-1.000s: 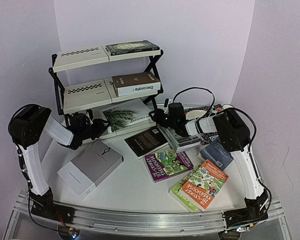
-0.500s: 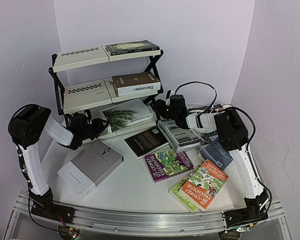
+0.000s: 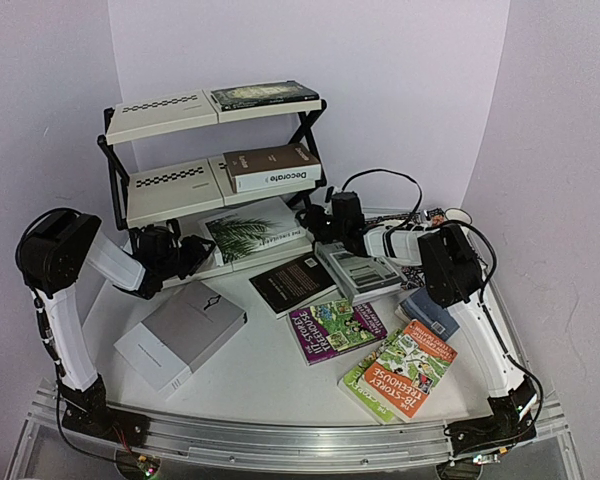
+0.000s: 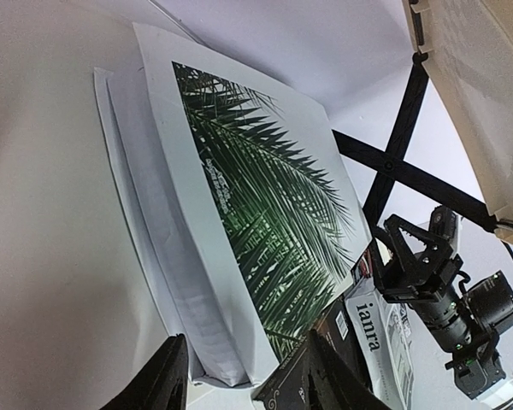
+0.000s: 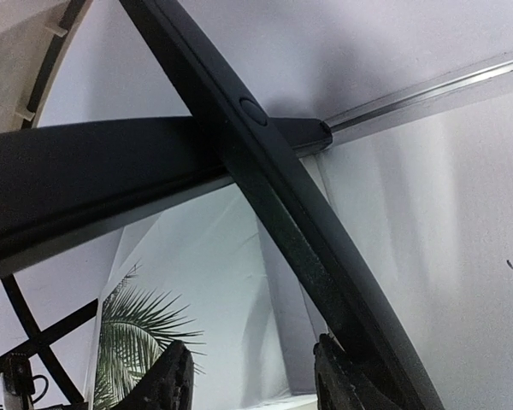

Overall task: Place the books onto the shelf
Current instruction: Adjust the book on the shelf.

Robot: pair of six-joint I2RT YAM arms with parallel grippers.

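Palm book (image 4: 256, 196): probably stiff, heavy, slick; take it across the spine edge. Left pincer (image 4: 248, 346) released at its corner; right pincer (image 5: 252, 346) released, empty.

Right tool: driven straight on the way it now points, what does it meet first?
Most likely the black crossed metal frame of the three-tier cream-board shelf: its diagonal strut crosses right in front of the open right tool. Depth is unclear; the white palm-leaf book lies beyond.
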